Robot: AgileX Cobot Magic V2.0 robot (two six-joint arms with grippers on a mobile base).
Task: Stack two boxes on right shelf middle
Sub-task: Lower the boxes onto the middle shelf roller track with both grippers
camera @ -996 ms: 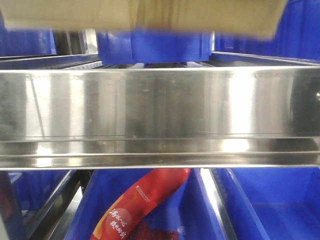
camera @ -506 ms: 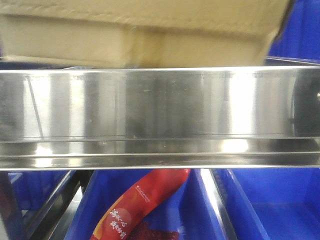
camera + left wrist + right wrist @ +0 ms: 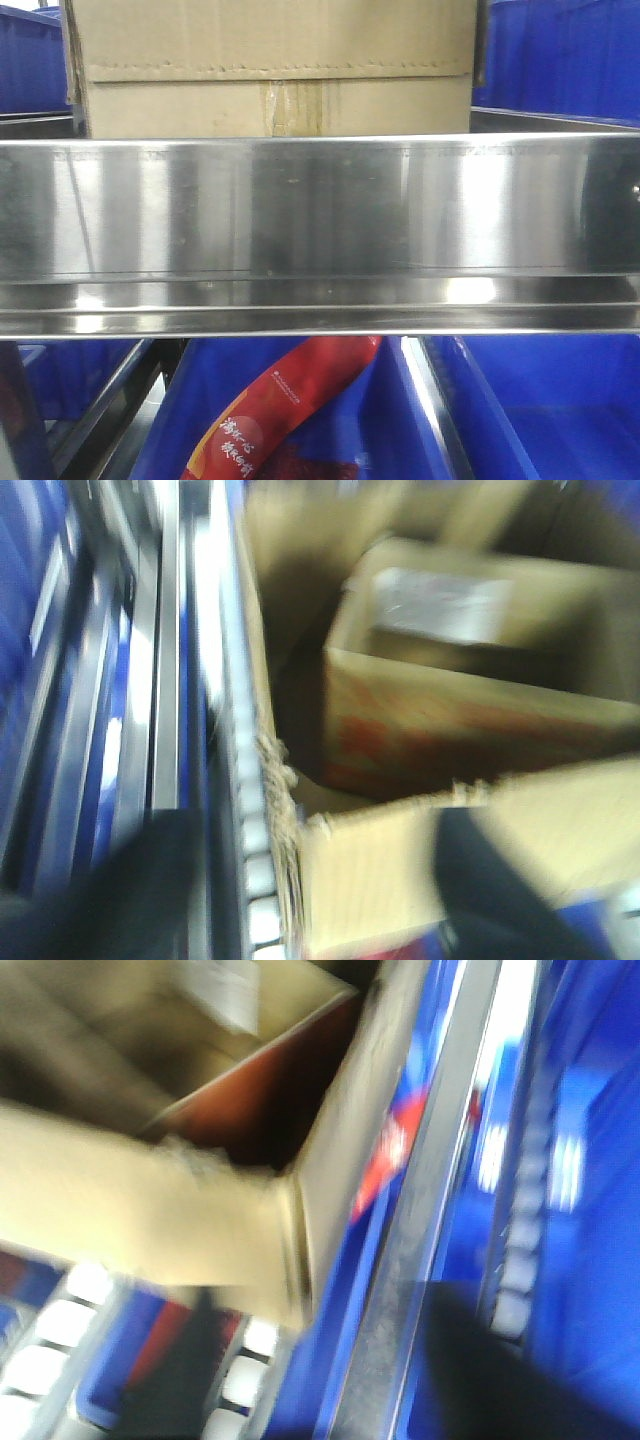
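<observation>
A tan cardboard box [image 3: 270, 60] with a jagged tape strip stands square behind the steel shelf [image 3: 320, 210] front rail, its base hidden by the rail. Both wrist views are blurred. In the left wrist view the box [image 3: 370, 870] is open-topped, with a smaller red-printed box [image 3: 470, 720] inside. My left gripper [image 3: 320, 900] is open, its dark fingers [image 3: 150, 900] wide apart on either side of the box's near corner. In the right wrist view my right gripper [image 3: 340, 1370] is also open, straddling the corner of the box [image 3: 130, 1220].
Blue plastic bins [image 3: 540, 400] sit on the level below, one holding a red packet [image 3: 280, 410]. More blue bins [image 3: 560, 60] flank the box on its level. White rollers [image 3: 60, 1330] line the shelf floor, and steel rails [image 3: 165, 680] run beside the box.
The box has come down from the top edge of the front view. It was tilted and blurred; now it stands lower and square behind the rail.
</observation>
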